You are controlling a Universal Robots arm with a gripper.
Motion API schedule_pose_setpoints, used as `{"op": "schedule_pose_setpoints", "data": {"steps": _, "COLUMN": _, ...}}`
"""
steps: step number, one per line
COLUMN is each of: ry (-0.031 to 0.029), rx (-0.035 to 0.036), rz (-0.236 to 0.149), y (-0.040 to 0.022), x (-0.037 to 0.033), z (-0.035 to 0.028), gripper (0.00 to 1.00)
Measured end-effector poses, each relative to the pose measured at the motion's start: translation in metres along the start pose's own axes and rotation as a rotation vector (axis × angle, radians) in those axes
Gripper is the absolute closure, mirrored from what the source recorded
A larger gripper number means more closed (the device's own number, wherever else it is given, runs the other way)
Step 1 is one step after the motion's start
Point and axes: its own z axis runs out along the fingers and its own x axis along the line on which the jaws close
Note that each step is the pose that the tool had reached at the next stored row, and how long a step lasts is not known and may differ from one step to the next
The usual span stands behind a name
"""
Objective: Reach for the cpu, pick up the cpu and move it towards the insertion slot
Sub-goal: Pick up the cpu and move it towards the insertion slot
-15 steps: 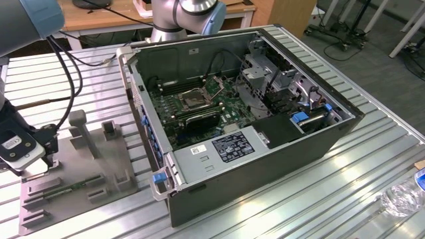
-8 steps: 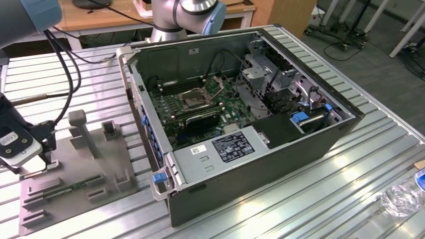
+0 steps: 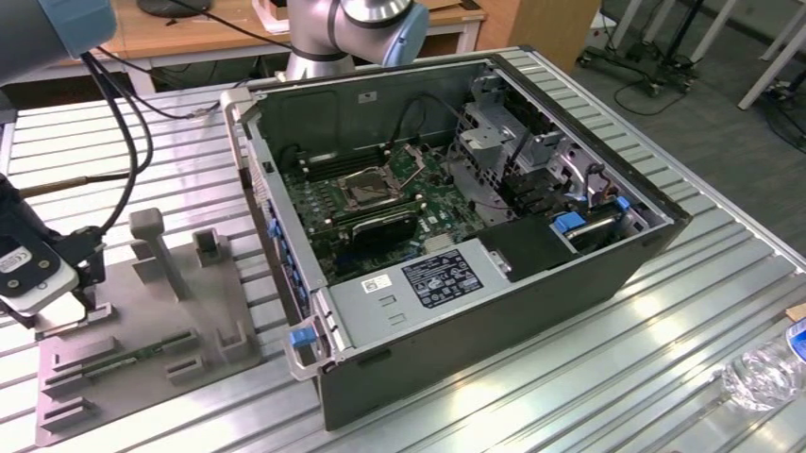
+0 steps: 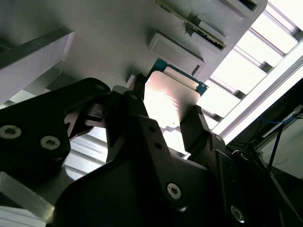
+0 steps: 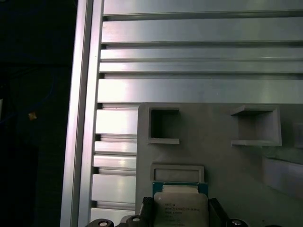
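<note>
Closest in the second wrist view, the gripper (image 4: 165, 106) is clenched on the cpu (image 4: 173, 92), pinching two opposite edges and holding it just above the grey fixture plate (image 4: 109, 42) at the exterior view's left. Well apart, toward the exterior view's right, the insertion slot (image 3: 368, 187) sits on the green motherboard (image 3: 435, 203) inside the open computer case (image 3: 504, 311).

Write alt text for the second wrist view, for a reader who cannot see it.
A silvery square cpu sits clamped between two black jaws, one on each side. Behind it lies a grey fixture plate on a ribbed aluminium table.
</note>
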Motion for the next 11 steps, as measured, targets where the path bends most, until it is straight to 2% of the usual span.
{"op": "schedule_pose_setpoints", "data": {"steps": 4, "ry": 0.0003, "rx": 0.0002, "rz": 0.000, "y": 0.0000, "x": 0.0000, "z": -0.0008, "gripper": 0.46}}
{"op": "schedule_pose_setpoints", "data": {"steps": 11, "ry": 0.0001, "rx": 0.0000, "rz": 0.000, "y": 0.0005, "x": 0.0000, "z": -0.0066, "gripper": 0.46}}
